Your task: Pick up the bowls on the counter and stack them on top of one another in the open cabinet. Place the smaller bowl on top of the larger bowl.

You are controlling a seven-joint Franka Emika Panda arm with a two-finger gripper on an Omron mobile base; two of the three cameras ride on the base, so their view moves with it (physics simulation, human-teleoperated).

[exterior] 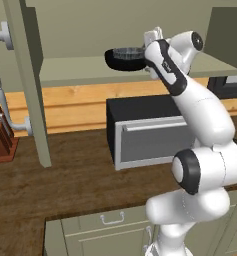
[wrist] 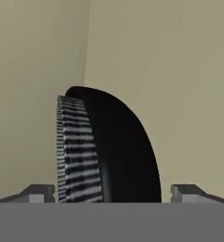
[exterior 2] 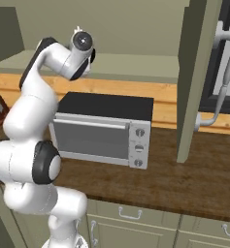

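Observation:
The larger bowl [exterior: 121, 62], glossy black, stands on the shelf of the open cabinet [exterior: 75, 70]. The smaller bowl [exterior: 129, 51], grey, rests inside it on top. In the hand view, which is rolled, the larger bowl [wrist: 127, 151] appears on its side with the smaller bowl's streaked grey wall [wrist: 78, 151] against its left. My gripper [wrist: 113, 194] is open, with one fingertip on each side of the stacked bowls and a small gap at each. The hand [exterior: 153, 38] is at the bowls' right edge. In the right base view my arm hides the bowls, and the hand [exterior 2: 82, 43] is in front of the shelf [exterior 2: 136, 68].
A black and silver toaster oven [exterior: 145, 131] stands on the counter [exterior: 65, 175] right under the shelf. The cabinet's tall door panel [exterior: 30, 80] hangs down at the left. A knife block [exterior: 0, 135] and the door's white curved handle are further left. Olive drawers [exterior: 110, 227] lie below.

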